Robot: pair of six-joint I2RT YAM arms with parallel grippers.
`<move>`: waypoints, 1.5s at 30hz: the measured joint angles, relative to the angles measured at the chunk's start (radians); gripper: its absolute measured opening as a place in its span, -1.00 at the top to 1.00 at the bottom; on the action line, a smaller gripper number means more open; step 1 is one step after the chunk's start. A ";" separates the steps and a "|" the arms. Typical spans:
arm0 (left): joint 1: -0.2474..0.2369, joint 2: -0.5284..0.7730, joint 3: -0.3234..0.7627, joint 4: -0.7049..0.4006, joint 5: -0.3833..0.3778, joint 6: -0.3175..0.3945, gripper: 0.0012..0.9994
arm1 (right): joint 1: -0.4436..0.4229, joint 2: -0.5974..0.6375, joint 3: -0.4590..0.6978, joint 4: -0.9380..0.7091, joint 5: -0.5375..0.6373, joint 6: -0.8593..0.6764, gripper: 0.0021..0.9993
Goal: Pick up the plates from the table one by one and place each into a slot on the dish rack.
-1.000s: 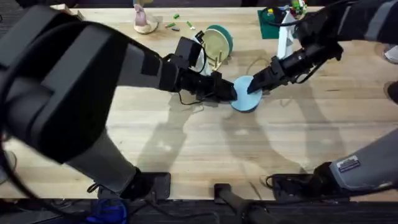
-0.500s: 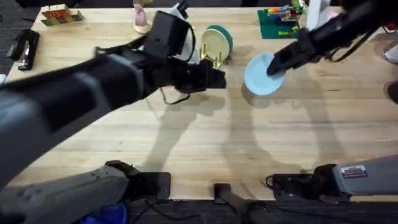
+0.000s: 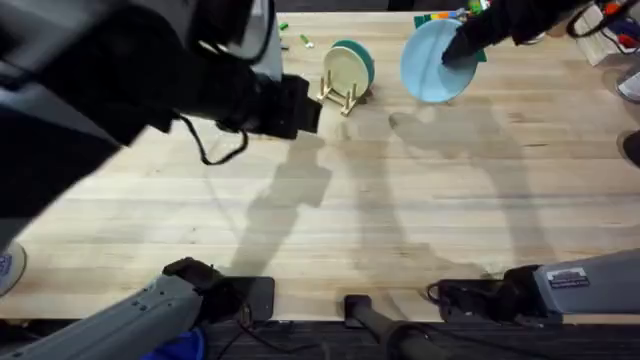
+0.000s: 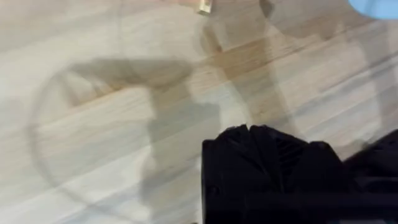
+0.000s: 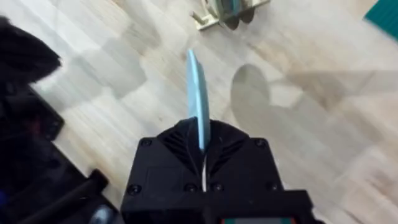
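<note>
The right gripper [image 3: 458, 52] clamps the pale blue plate [image 3: 432, 62], lifted at the dish rack's [image 3: 342, 92] three o'clock. The rack holds the cream plate [image 3: 342, 68] and teal plate [image 3: 362, 57]. The left gripper [image 3: 300, 105] is closed.

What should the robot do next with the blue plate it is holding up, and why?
Probably carry it over toward the dish rack. The right gripper holds the blue plate by its edge, lifted off the table, and the rack already holds a cream plate and a teal plate.

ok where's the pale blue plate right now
In the overhead view the pale blue plate is off the table, held on edge in the right gripper, at the far right, to the right of the dish rack.
</note>
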 joint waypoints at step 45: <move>0.000 0.000 0.135 -0.054 -0.130 0.267 -0.99 | 0.220 0.000 0.146 0.145 0.238 -0.230 0.94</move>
